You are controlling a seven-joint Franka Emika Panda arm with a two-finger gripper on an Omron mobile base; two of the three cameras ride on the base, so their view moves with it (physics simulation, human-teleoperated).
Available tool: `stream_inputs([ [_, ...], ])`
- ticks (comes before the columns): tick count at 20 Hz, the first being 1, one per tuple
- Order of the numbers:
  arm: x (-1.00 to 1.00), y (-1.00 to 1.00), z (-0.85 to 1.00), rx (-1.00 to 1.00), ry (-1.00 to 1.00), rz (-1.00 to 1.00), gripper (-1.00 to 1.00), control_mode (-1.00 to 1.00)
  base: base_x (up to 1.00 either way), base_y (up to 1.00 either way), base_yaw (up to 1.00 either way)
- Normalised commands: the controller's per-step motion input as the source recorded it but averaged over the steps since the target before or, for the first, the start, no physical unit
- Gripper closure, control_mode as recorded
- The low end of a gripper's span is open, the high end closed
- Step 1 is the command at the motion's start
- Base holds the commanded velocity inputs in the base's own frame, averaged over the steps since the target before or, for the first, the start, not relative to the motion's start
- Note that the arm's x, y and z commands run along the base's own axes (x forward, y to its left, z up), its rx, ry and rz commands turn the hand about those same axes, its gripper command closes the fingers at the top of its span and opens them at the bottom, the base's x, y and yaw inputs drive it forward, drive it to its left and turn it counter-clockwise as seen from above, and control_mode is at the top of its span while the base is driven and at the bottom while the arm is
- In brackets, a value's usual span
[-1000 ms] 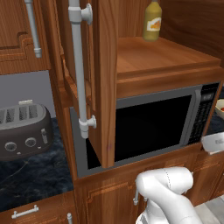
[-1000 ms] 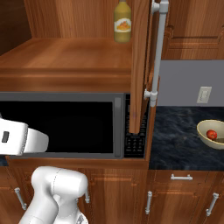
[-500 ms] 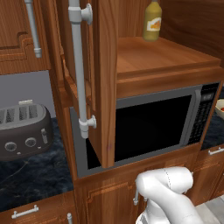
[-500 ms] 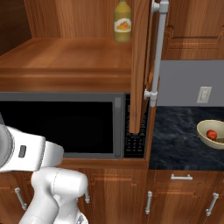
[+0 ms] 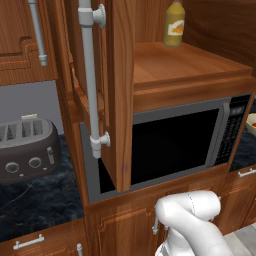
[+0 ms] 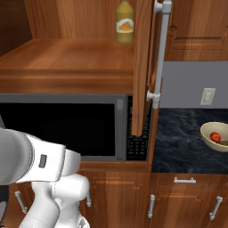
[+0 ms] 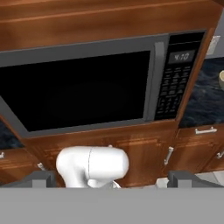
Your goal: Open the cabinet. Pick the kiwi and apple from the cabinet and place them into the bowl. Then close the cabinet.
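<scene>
While the cabinet [image 5: 150, 60] stands open in the left base view, its door [image 5: 117, 90] with the long silver handle [image 5: 90, 75] swings out toward the near side, and a yellow bottle [image 5: 174, 24] sits far back on the shelf above the microwave [image 5: 175, 145]; a toaster [image 5: 25, 150] rests on the left counter. In the right base view, the bowl [image 6: 215, 136] sits on the dark counter [image 6: 182, 142] at far right with the apple [image 6: 215, 136] inside. In the hand view, the gripper [image 7: 111, 180] has its fingertips [image 7: 40, 179] spread wide, holding nothing, facing the microwave
</scene>
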Motion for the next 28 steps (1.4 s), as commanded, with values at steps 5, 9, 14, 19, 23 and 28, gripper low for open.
stream_inputs([
  [5, 0.0, -0.45, 0.07, 0.04, -0.07, 0.0, -1.0, -1.0, 0.0, 0.0, 0.0],
  [9, -0.03, -0.5, 0.02, 0.05, -0.02, 0.0, -1.0, -1.0, 0.0, 0.0, 0.0],
  [14, -0.01, -0.45, 0.0, 0.04, -0.06, 0.0, -1.0, -1.0, 0.0, 0.0, 0.0],
  [19, 0.0, -0.37, 0.0, 0.0, -0.19, 0.0, -1.0, -1.0, 0.0, 0.0, 0.0],
  [23, 0.0, -0.36, 0.0, 0.0, -0.21, 0.0, -1.0, -1.0, 0.0, 0.0, 0.0],
  [28, 0.0, -0.39, 0.0, 0.0, -0.14, 0.0, -1.0, -1.0, 0.0, 0.0, 0.0],
])
